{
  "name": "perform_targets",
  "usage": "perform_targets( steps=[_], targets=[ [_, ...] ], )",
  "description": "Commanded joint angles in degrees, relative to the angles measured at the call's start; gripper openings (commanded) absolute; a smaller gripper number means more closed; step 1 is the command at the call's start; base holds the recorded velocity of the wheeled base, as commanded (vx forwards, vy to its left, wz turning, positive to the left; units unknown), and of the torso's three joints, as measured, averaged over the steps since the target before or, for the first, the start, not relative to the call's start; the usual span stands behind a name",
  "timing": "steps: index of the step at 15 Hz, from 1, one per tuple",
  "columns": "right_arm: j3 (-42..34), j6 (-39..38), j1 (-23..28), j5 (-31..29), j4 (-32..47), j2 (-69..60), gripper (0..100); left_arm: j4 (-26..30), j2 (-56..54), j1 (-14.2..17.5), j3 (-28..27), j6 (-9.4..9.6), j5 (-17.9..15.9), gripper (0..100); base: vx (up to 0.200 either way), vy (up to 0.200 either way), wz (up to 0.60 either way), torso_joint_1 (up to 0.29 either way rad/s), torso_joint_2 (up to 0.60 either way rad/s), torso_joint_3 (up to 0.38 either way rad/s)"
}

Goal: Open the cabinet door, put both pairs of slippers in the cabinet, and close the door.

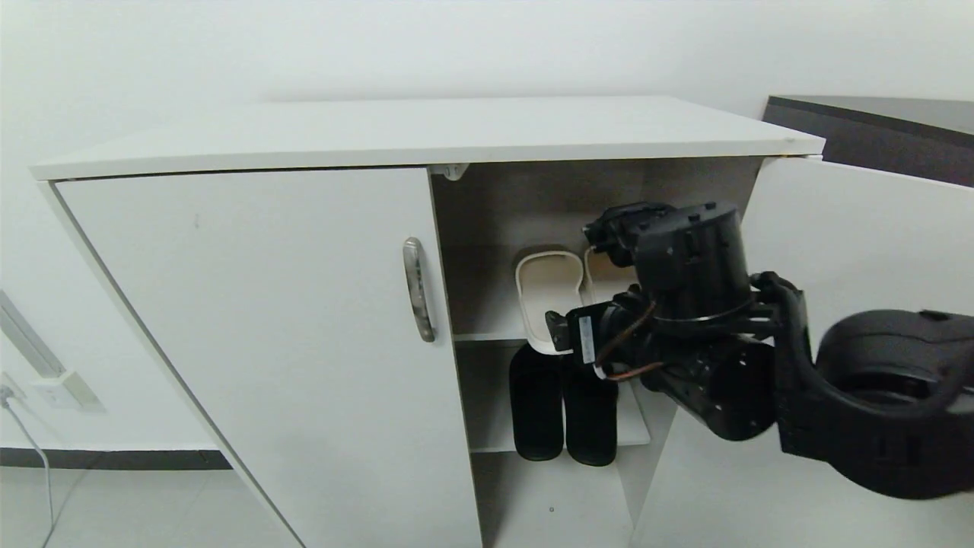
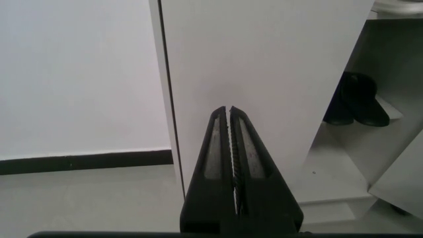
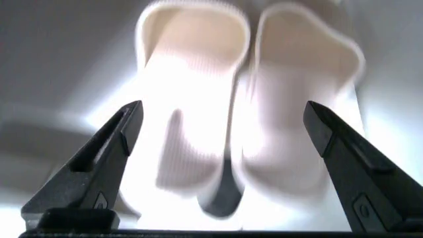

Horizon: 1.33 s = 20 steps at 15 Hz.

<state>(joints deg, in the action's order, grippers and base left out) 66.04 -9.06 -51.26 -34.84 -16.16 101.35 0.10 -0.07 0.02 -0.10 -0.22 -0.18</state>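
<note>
The white cabinet [image 1: 426, 133] has its right door [image 1: 860, 228] swung open and its left door [image 1: 251, 320] closed. A pair of white slippers [image 1: 548, 293] lies on the upper shelf, and a pair of black slippers [image 1: 563, 411] on the shelf below. My right gripper [image 3: 221, 149] is inside the cabinet just in front of the white slippers [image 3: 248, 112], fingers wide open, nothing between them. My left gripper [image 2: 229, 158] is shut and empty, held low in front of the closed left door [image 2: 264, 66]; the black slippers [image 2: 357, 99] show beyond it.
The left door carries a metal handle [image 1: 418, 289]. A dark desk [image 1: 875, 129] stands behind the cabinet to the right. A wall socket with a cable [image 1: 38, 396] sits low on the left wall. Pale floor [image 2: 86, 198] lies open left of the cabinet.
</note>
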Motion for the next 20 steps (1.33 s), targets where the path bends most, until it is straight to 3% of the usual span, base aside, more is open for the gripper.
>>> perform_targets(
  steps=[1,4,6,7,15,20],
  targets=[
    [-11.5,0.0,-2.3,2.9,-6.4,-8.1,100,0.0,0.1,0.1,0.0,-0.04,0.0,0,0.0,0.0,0.0,0.0,0.0,0.0],
    [-22.9,0.4,-2.6,5.2,-21.8,-8.7,100,0.0,0.1,0.1,0.0,-0.04,0.0,0,0.0,0.0,0.0,0.0,0.0,0.0],
    [-24.6,0.7,-2.6,5.3,-26.8,-7.3,100,0.0,0.1,0.1,0.0,0.04,0.0,0,0.0,0.0,0.0,0.0,0.0,0.0],
    [-24.7,1.3,-2.6,5.5,-27.1,-7.2,0,0.0,0.1,0.1,0.0,-0.04,0.0,0,0.0,0.0,0.0,0.0,0.0,0.0],
    [-27.1,2.2,-3.7,5.7,-27.1,-7.0,0,0.0,0.1,0.1,0.0,-0.04,0.0,0,0.0,0.0,0.0,0.0,0.0,0.0],
    [-29.0,2.3,-3.7,5.7,-26.9,-6.8,0,0.0,0.1,0.1,0.0,-0.04,0.0,0,-0.2,0.0,0.0,0.004,0.01,0.002]
  ],
)
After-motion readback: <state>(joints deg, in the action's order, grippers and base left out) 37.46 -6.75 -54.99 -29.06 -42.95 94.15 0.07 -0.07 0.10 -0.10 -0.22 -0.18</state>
